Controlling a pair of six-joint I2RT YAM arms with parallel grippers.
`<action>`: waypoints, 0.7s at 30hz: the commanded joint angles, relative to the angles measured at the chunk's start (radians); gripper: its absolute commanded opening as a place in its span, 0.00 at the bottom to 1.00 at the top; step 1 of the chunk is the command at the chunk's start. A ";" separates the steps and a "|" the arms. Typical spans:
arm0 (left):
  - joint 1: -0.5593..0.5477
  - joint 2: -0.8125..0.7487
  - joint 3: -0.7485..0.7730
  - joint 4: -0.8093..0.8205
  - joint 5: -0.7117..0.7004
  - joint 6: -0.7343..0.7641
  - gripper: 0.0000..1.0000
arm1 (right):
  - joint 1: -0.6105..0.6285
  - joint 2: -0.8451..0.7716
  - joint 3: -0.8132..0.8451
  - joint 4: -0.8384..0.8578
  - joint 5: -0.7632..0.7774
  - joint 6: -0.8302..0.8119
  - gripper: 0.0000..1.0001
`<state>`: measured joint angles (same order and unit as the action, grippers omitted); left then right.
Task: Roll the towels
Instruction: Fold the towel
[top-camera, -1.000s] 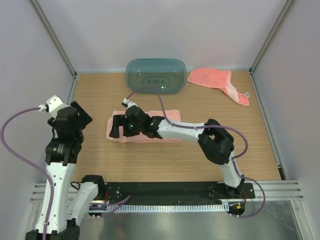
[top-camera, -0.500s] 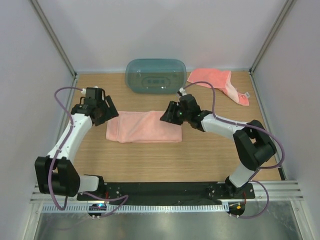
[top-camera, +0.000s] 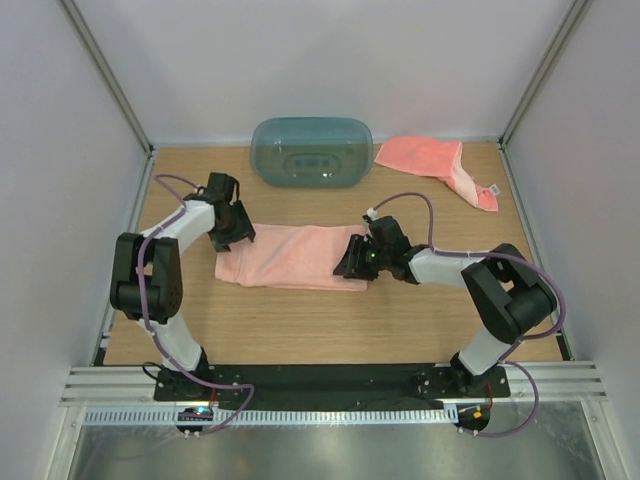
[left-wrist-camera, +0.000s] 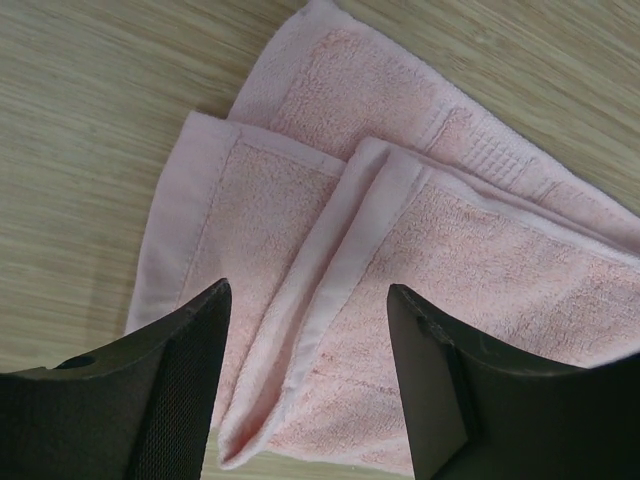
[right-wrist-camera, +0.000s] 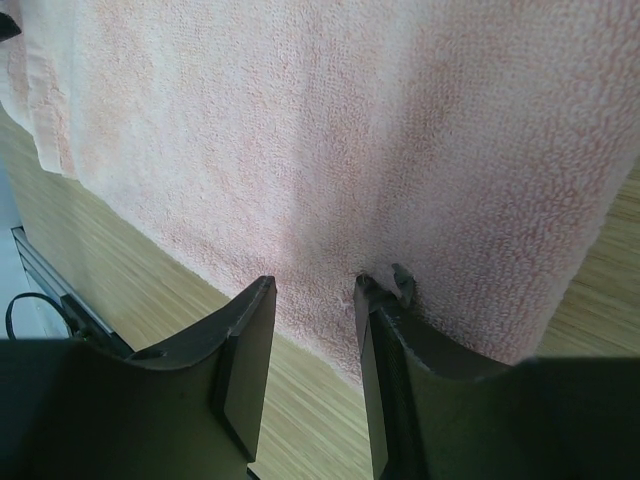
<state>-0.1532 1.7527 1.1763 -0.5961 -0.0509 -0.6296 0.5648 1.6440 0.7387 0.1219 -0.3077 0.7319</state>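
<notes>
- Folded towel (top-camera: 290, 257), salmon pink, lies flat as a long band across the middle of the bench (top-camera: 300, 330), with its long sides parallel to the near edge
- In the left wrist view its left end (left-wrist-camera: 480, 260) shows several layers with hemmed borders, stepped one over another rather than lined up
- Left gripper (top-camera: 232, 226) sits at that left end, its jaws spread wide (left-wrist-camera: 307, 300) over the layered corner and nothing clamped between them; whether the tips touch the cloth cannot be told
- Right gripper (top-camera: 357, 260) sits at the towel's right end, close to its near-right corner
- In the right wrist view its jaws (right-wrist-camera: 315, 285) stand only a narrow gap apart, with the fingers (right-wrist-camera: 245, 350) down on the terry (right-wrist-camera: 300, 120) close to the towel's edge; whether any cloth is pinched between them cannot be told
- Second towel (top-camera: 430, 160), the same pink, lies loosely crumpled at the far right corner of the bench, with a small white tag (top-camera: 492, 190) at its right tip; it is well apart from both grippers
- Teal tub (top-camera: 311, 151), translucent and oval, stands at the middle of the far edge, beyond the folded towel and not touching it
</notes>
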 joint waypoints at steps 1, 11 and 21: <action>-0.012 0.017 -0.003 0.079 0.008 -0.021 0.64 | -0.011 -0.033 -0.027 0.015 -0.007 -0.020 0.45; -0.052 0.057 -0.055 0.142 0.008 -0.013 0.40 | -0.017 -0.027 -0.012 -0.002 -0.018 -0.029 0.44; -0.074 0.004 -0.011 0.098 -0.021 -0.010 0.20 | -0.025 -0.081 0.028 -0.085 -0.010 -0.057 0.47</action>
<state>-0.2108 1.7954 1.1286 -0.4862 -0.0475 -0.6472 0.5457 1.6196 0.7284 0.0986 -0.3286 0.7124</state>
